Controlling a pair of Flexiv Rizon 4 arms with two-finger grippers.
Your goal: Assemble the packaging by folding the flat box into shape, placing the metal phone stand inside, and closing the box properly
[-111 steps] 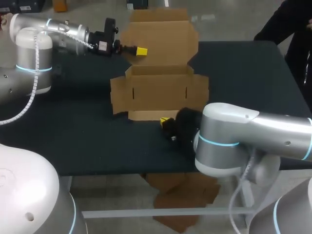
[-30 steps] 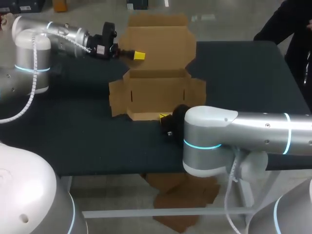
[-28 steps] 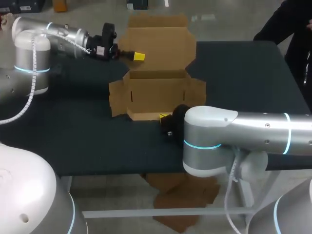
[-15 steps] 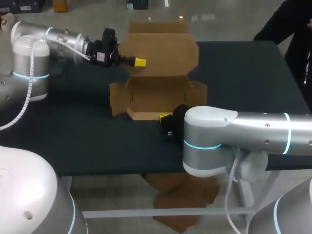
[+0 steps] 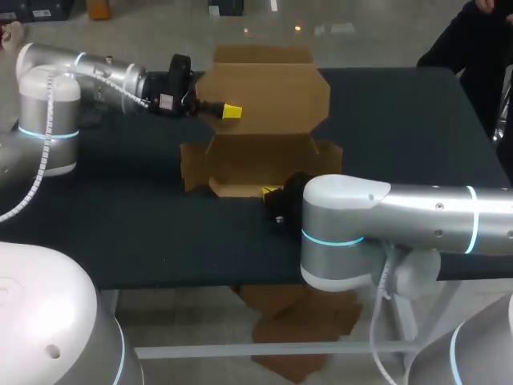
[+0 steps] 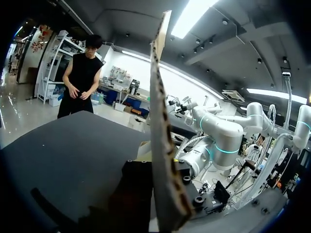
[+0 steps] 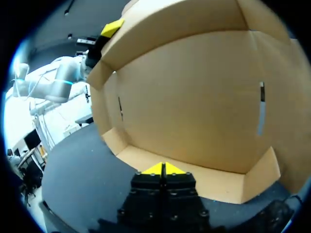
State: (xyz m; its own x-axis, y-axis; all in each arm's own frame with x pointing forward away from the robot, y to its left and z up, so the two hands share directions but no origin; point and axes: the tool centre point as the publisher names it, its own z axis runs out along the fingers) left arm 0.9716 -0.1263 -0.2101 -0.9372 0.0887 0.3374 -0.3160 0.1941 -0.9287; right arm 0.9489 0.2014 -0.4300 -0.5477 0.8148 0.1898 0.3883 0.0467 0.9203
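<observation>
Box (image 5: 260, 152) on table (image 5: 401, 160), half folded, lid (image 5: 264, 88) upright | left gripper (image 5: 232, 111) pinches lid edge | right gripper (image 5: 271, 193) closed at front wall | step: folding; next likely needs side flaps (image 5: 195, 164) stood up

Left arm (image 5: 48, 96) and right arm (image 5: 385, 216): rounded silver-white casings, cyan joint rings. White cable (image 5: 50, 152), apparently coiled, hangs at each elbow's six o'clock.

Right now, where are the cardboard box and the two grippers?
cardboard box (image 5: 268, 84): head view, on its raised lid panel.
left gripper (image 5: 231, 111): head view, at its yellow tips by the lid's edge.
right gripper (image 7: 163, 169): right wrist view, between its yellow tips.
</observation>
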